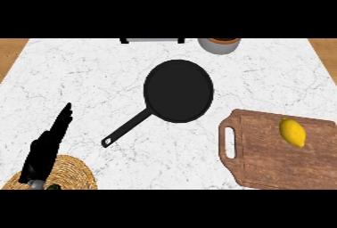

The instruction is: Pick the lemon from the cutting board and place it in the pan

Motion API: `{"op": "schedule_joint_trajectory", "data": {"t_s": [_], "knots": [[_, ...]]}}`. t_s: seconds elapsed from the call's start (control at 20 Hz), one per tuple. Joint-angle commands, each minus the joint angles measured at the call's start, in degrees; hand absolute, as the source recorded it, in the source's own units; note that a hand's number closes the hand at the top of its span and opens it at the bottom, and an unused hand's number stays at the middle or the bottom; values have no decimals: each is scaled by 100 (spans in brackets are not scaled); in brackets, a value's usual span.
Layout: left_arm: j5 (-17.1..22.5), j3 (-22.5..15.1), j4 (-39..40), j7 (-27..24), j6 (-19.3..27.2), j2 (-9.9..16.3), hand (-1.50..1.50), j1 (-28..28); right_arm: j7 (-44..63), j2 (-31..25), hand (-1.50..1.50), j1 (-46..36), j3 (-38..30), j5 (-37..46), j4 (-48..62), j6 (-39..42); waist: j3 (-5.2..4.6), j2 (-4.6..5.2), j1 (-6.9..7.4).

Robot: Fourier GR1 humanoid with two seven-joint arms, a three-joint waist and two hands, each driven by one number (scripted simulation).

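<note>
A yellow lemon lies on the brown wooden cutting board at the right of the counter. A black pan sits in the middle, its handle pointing toward the lower left; nothing is in it. My left hand stands at the lower left with straight fingers pointing up, holding nothing, far from the lemon. My right hand shows nowhere in the head view.
A woven straw mat lies at the lower left under my left hand. At the back edge stand a grey pot and a flat metal object. Wooden floor shows beyond the marble counter's corners.
</note>
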Motion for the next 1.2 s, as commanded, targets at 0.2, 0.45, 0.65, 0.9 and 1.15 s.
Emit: {"op": "schedule_joint_trajectory", "data": {"t_s": [0.2, 0.45, 0.65, 0.9, 1.15], "knots": [[-207, -64, -225, 125, -35, -109, 0, 27, 953, -686, -150, -723, 344, -406, -272, 1761, 5, 13, 148], [-339, -48, -259, 198, -23, -258, 0, -67, 1731, -373, -150, -1673, 932, -171, -61, 2137, 5, 29, 218], [-289, 76, -36, 157, -263, -330, 0, -105, 2667, -39, -150, -1888, 1132, -148, -382, 2273, 3, 20, 134], [-544, 46, 80, -39, -193, -526, 0, 174, 2555, 223, -150, -2365, 1295, 138, 380, 2855, 6, 29, 151], [-511, 239, 55, 164, -369, -440, 0, -181, 3592, 426, -150, -2903, 1761, 255, 327, 3340, 2, 34, 161]]}}
